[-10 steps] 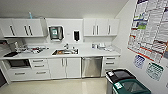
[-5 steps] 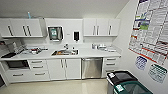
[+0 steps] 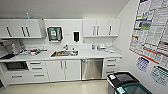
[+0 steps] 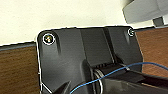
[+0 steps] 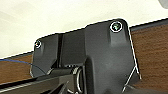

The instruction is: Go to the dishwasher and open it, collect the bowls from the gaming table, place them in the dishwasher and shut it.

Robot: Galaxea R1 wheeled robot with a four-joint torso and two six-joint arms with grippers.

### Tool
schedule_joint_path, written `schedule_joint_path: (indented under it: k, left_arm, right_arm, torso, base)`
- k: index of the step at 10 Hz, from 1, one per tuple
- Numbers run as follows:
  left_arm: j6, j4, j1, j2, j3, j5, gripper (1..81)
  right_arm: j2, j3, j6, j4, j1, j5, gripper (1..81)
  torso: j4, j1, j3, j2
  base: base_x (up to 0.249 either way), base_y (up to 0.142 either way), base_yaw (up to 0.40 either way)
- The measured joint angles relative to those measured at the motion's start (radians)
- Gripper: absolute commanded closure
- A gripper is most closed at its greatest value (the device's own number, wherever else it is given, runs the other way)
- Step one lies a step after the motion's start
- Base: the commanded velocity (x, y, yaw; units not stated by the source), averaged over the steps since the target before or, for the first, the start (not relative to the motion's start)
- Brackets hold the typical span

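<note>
Your grippers' states can't be told from either wrist view. The dishwasher [image 3: 91,69] sits shut under the counter [image 3: 100,53], right of the sink [image 3: 64,53], so you've everything left: opening, collecting bowls, loading, closing.

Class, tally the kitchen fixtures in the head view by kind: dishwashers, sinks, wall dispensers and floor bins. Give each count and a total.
Dishwasher: 1
Sink: 1
Wall dispensers: 2
Bins: 2
Total: 6
</note>
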Motion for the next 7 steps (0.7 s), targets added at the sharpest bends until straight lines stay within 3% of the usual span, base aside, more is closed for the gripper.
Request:
schedule_joint_path:
  k: [7]
  left_arm:
    - [-0.001, 0.000, -0.008, -0.004, -0.004, -0.003, 1.0]
  right_arm:
    - [0.006, 0.007, 0.000, -0.003, 0.011, 0.005, 1.0]
  torso:
    - [0.000, -0.002, 0.000, 0.000]
  base:
    - [0.092, 0.000, 0.000]
